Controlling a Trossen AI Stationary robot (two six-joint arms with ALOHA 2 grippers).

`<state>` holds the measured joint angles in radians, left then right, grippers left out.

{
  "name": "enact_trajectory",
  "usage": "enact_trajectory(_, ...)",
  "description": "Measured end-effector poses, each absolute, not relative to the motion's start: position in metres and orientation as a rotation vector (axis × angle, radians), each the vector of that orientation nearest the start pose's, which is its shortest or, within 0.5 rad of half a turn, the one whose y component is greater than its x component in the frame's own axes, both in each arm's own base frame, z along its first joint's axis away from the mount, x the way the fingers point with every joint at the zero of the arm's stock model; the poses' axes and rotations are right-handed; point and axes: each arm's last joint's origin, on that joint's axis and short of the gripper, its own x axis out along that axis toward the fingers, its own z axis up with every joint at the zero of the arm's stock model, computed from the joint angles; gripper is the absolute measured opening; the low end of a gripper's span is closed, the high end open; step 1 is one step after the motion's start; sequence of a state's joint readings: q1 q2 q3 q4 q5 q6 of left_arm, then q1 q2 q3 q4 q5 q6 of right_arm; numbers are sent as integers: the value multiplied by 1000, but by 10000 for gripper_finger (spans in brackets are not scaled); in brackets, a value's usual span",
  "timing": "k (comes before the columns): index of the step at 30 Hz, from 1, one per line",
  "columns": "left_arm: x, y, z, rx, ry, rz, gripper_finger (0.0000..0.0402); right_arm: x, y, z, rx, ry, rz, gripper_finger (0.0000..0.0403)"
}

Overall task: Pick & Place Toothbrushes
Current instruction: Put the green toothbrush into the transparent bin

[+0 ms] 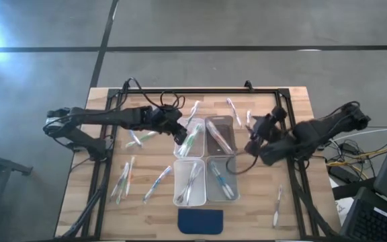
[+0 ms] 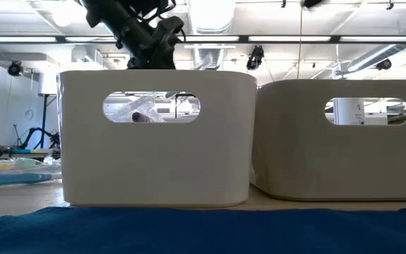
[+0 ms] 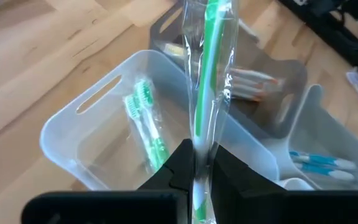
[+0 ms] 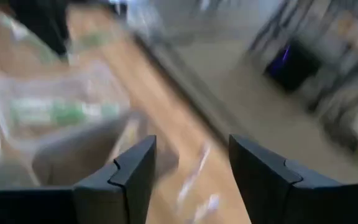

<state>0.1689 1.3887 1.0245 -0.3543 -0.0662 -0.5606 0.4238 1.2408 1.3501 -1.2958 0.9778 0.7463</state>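
The left claw (image 3: 199, 180) is clamped on a wrapped green toothbrush (image 3: 209, 74), pinching it near one end so that the long axis runs straight out ahead of the fingers. In the high view this claw (image 1: 178, 134) hangs at the 9 o'clock edge of the rear left bin (image 1: 189, 139), one of four clear bins grouped at the middle of the desk (image 1: 153, 208). That bin lies directly under the held brush and already holds two other green toothbrushes (image 3: 146, 127), so the drop seems to turn on lowering the brush lengthwise along the bin, whose long side roughly matches the brush's axis. The bin with blue toothbrushes (image 3: 319, 165) sits diagonally across from it and looks like the wrong target. The right claw (image 4: 191, 165) stands open and empty over bare wood at the 3 o'clock side of the bins, with a loose wrapped toothbrush (image 4: 194, 177) on the desk between its fingers and ahead of them, lying roughly along the claw's reach. More loose toothbrushes (image 1: 127, 176) lie scattered at 8 o'clock of the bins, nearer the left arm. A dark blue pad (image 1: 201, 220) lies at 6 o'clock.
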Motion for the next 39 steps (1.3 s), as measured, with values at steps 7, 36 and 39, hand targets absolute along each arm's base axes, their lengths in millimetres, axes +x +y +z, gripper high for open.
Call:
enact_trajectory(7, 287, 52, 261, -549, 698, 505, 30, 164, 29, 348, 77, 759, -794, 170)
enact_trajectory(36, 334, 28, 233, -703, 1032, 523, 27, 133, 10, 301, 137, 823, -860, 183)
enact_trajectory(39, 337, 28, 232, -737, 1047, 537, 27, 133, 10, 301, 140, 826, -857, 176)
